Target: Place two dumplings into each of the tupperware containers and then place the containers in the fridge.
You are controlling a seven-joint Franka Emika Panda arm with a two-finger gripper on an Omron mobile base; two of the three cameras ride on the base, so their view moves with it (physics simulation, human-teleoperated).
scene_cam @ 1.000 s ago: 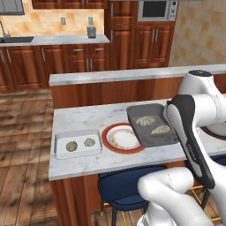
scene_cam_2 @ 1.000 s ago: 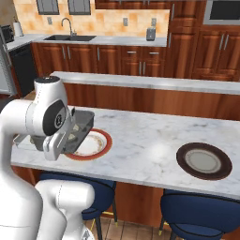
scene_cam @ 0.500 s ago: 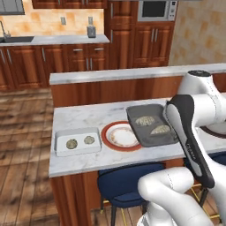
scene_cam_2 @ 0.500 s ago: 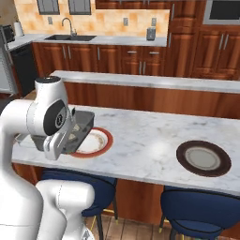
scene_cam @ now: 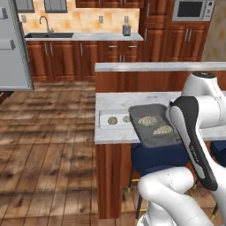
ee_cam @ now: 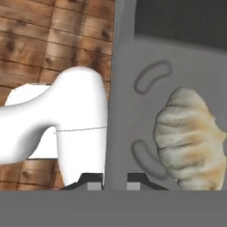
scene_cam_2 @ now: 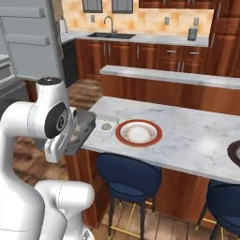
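Note:
My gripper (ee_cam: 116, 181) is shut on the rim of the dark grey tupperware container (ee_cam: 177, 66), whose wall stands between the two fingertips. One ridged beige dumpling (ee_cam: 188, 137) lies inside it. In the left base view this dark container (scene_cam: 152, 137) hangs in front of the counter edge with two dumplings (scene_cam: 148, 120) (scene_cam: 163, 130) in it. The white container (scene_cam: 106, 119) rests on the counter (scene_cam: 132, 99) and holds two dumplings (scene_cam: 112, 120). In the right base view the dark container (scene_cam_2: 79, 133) hangs from my gripper, left of the white container (scene_cam_2: 107, 125). The grey fridge (scene_cam: 13, 48) stands far left.
A red-rimmed plate (scene_cam_2: 139, 132) lies on the marble counter (scene_cam_2: 197, 136) beside the white container, and a dark plate (scene_cam_2: 234, 152) shows at the right edge. Blue stools (scene_cam_2: 129, 176) stand under the counter. Bare wooden floor (scene_cam: 48, 145) stretches left towards the fridge (scene_cam_2: 33, 42).
The whole picture has shifted: the base has swung left, bringing the fridge into view. The dark container has stayed in my grip.

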